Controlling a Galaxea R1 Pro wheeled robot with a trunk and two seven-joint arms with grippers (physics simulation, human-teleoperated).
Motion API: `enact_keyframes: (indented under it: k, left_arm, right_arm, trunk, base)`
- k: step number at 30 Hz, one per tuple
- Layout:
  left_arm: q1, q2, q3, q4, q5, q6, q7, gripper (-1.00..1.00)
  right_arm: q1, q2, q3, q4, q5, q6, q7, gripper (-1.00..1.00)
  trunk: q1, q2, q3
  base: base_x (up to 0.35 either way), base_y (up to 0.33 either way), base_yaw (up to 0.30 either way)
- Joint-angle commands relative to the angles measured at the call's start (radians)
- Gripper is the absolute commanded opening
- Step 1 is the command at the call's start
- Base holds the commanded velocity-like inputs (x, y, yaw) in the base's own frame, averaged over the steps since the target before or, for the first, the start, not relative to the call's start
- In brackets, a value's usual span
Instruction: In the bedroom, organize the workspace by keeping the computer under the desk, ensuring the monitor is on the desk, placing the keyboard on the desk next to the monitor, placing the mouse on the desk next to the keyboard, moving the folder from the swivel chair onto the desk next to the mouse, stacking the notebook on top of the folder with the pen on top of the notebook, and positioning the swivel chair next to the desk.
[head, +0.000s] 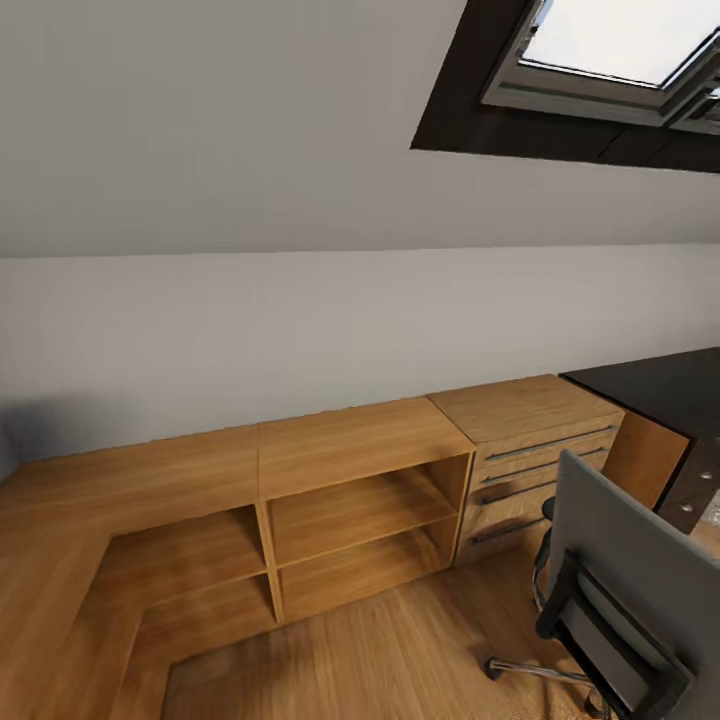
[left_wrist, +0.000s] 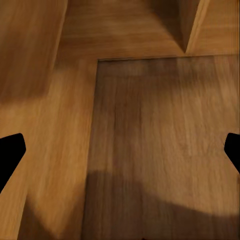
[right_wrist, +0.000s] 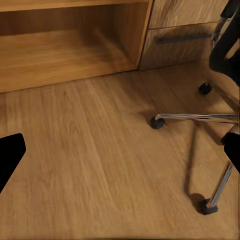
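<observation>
Left gripper (left_wrist: 120, 150) spread wide, holding nothing, black fingertips (left_wrist: 10, 155) at the two side edges of the left wrist frame, over light wood plank floor (left_wrist: 150, 150); a paler oak panel along the left side of that frame, a shelf corner (left_wrist: 192, 25) at upper right, a soft shadow across the bottom. Right gripper (right_wrist: 120, 152) likewise spread and empty, black fingertips (right_wrist: 10, 157) at the left and right edges of the right wrist frame, above bare planks. Past it, at right of that frame, chrome base of the swivel chair (right_wrist: 200, 118): one spoke lying level with a black caster at its end, another spoke slanting down to a caster at lower right, a third caster near the drawers; black frame parts at upper right. Along the top of that frame, an open oak shelf unit (right_wrist: 70, 45) and beside it a drawer front with a long bar handle. In the head frame, swivel chair (head: 625, 560) at lower right, grey back toward the camera, black back frame and a chrome leg below. Behind it, light oak drawers (head: 535, 455) with bar handles, joined leftward to the open shelf unit (head: 350, 500) running along the low pale grey wall (head: 300, 320). Desk (head: 660, 390) at the right edge, glossy black top, an orange-brown side panel beneath, dark drawer unit with round knobs (head: 697, 490) just showing. Skylight (head: 610, 50) at upper right in the sloped ceiling.
</observation>
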Motion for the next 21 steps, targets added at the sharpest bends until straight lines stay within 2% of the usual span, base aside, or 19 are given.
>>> enact_keyframes:
  k: [1,21]
  left_arm:
    - [0.000,0.001,-0.009,-0.002,0.000,-0.001,0.010,1.00]
    - [0.000,0.001,-0.008,-0.002,0.000,-0.001,0.010,1.00]
  right_arm:
    - [-0.001,0.001,0.008,0.002,-0.004,-0.002,-0.005,1.00]
    - [-0.001,0.002,0.009,0.002,-0.004,-0.001,-0.006,1.00]
  trunk:
    - [0.000,-0.001,-0.001]
    - [0.000,-0.001,-0.008]
  base:
    - [0.000,0.000,-0.268]
    - [0.000,0.000,-0.262]
